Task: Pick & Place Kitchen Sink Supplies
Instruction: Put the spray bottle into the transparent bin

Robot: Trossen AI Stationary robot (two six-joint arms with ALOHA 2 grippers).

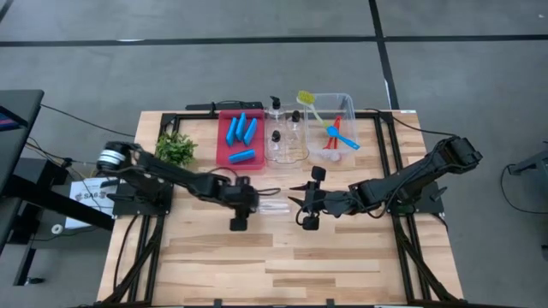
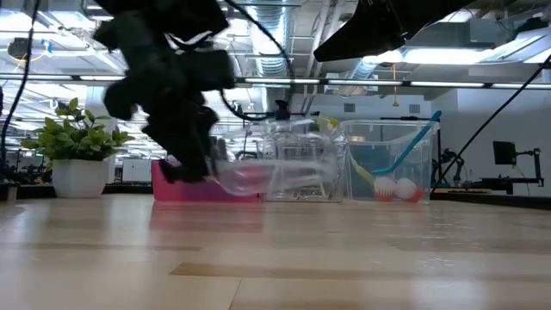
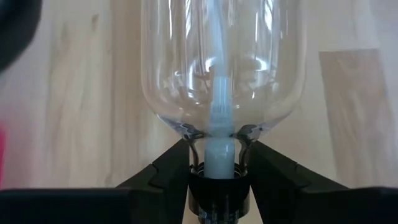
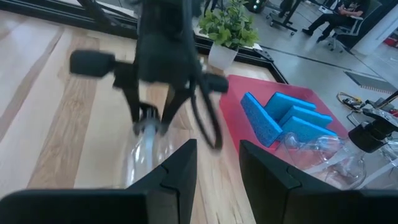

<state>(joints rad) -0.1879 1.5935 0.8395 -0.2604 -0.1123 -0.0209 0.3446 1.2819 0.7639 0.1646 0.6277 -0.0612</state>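
Wooden table (image 1: 282, 257), industrial ceiling lights (image 2: 77, 39)

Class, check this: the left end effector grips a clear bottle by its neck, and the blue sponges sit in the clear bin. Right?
Not quite. The high view shows the blue sponges in the red tray, not the clear bin. The left end effector does grip the clear bottle by its neck.
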